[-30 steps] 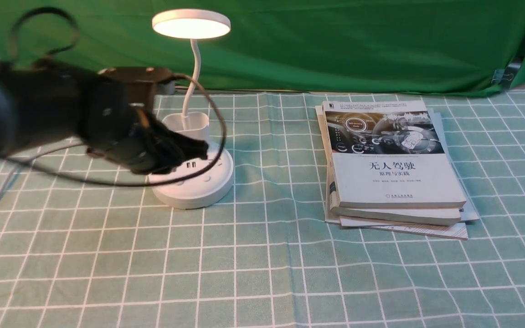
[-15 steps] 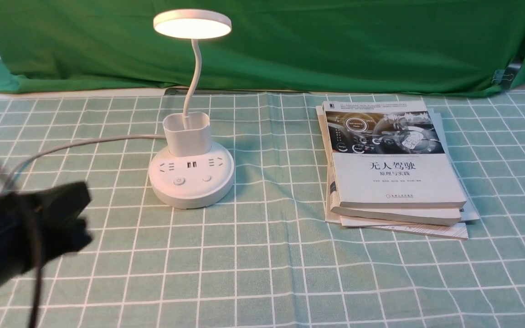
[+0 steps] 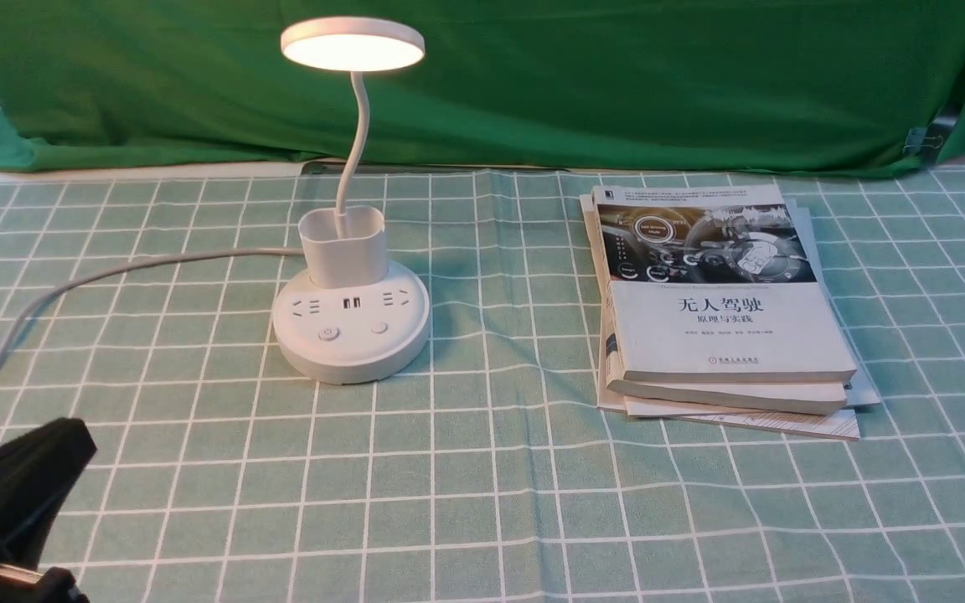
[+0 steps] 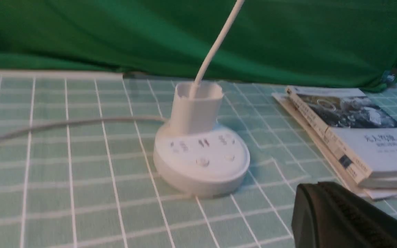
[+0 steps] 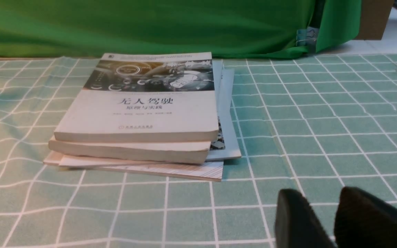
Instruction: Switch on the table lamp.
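- The white plastic table lamp (image 3: 347, 251), with its flat round disc head glowing, stands well ahead of your left gripper (image 3: 26, 490) fingers and to their right. Nothing touches it.
- Both black fingers of your left gripper show, shut together.
- Your right gripper (image 5: 322, 206) fingers are slightly parted and empty above the checked green cloth (image 5: 322, 113). The stack of paperback books (image 5: 140, 113) lies ahead, to their left.
- The left wrist view cuts off the lamp's head and blurs its base buttons.
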